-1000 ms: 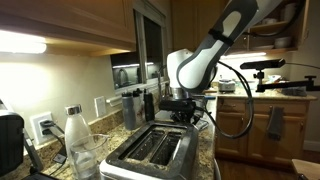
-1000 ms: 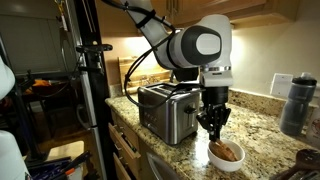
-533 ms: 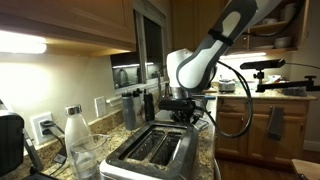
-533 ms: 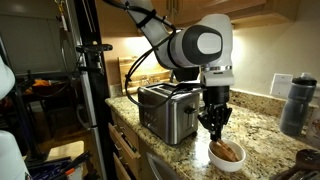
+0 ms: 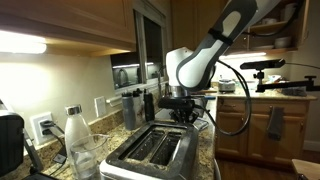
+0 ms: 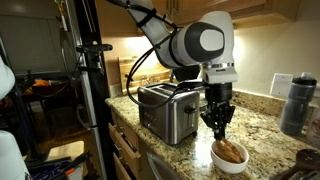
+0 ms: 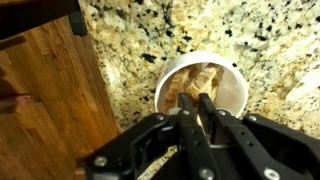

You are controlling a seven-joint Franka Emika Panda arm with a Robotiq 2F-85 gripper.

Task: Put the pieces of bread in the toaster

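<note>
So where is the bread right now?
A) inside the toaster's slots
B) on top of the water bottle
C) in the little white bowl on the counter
C: the wrist view shows the tan pieces of bread lying in the white bowl on the speckled counter, right under the gripper, and the slots on top of the toaster look dark and empty.

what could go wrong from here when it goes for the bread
1. The gripper hangs over the bowl with its jaws looking closed. Going down like that could mash the bread instead of gripping it.
2. The bowl sits close to the counter edge, so a sideways nudge might push it off.
</note>
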